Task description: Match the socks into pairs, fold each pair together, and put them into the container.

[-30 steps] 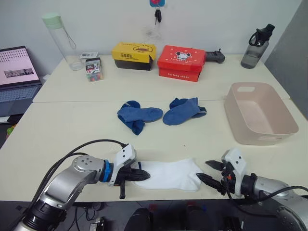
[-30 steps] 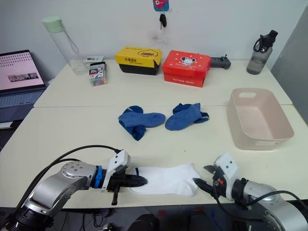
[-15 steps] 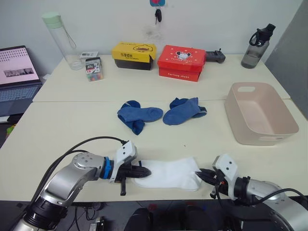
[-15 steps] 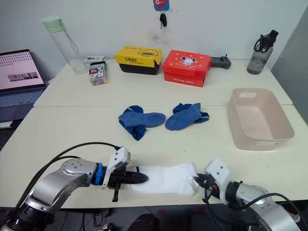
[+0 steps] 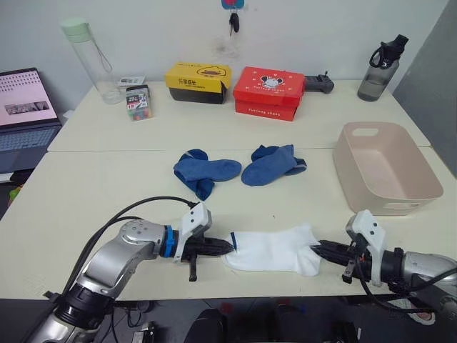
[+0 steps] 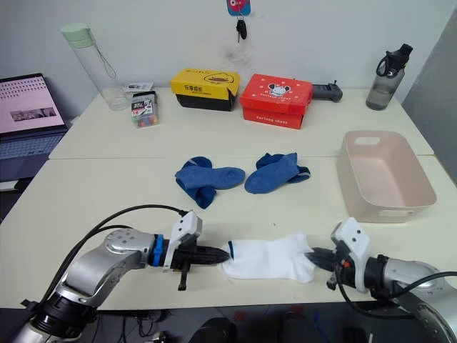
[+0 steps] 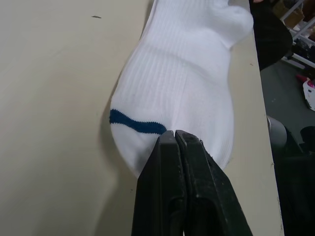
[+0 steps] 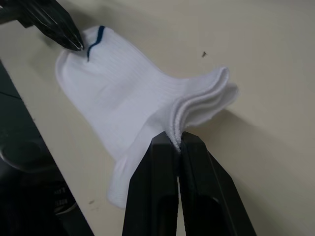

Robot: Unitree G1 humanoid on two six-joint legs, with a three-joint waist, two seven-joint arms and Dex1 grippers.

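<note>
White knit fabric, limp and light, is what the right arm has hold of: the white socks (image 5: 275, 250) lie stacked near the front edge of the table (image 5: 107, 186), held by the right gripper at one end, with the left only resting on the other. In the left eye view the left gripper (image 5: 227, 246) is shut and resting on top of the toe end at the socks' 9 o'clock side, and the right gripper (image 5: 321, 248) is clenched on the cuff end at 3 o'clock. Beyond them, toward 12 o'clock, two bunches of blue socks (image 5: 203, 171) sit side by side in the middle of the table, and the container (image 5: 385, 168) stands toward 2 o'clock, well apart from the white pair.

The right eye view tells the same layout, with the red box (image 6: 277, 100) and yellow box (image 6: 207, 89) far back at 12 o'clock.

In the left wrist view the fingers (image 7: 170, 172) are pressed together on the very tip of the toe, just beside a blue stripe (image 7: 135, 123).

In the right wrist view the fingers (image 8: 162, 177) pinch the cuff, where several ribbed layers fan out (so two socks seem to be stacked here).

My judgement: such cloth will sag and slide layer on layer, so the hold belongs at the ends, through all layers, and folding means carrying one end over the other without letting the edges slip apart.
</note>
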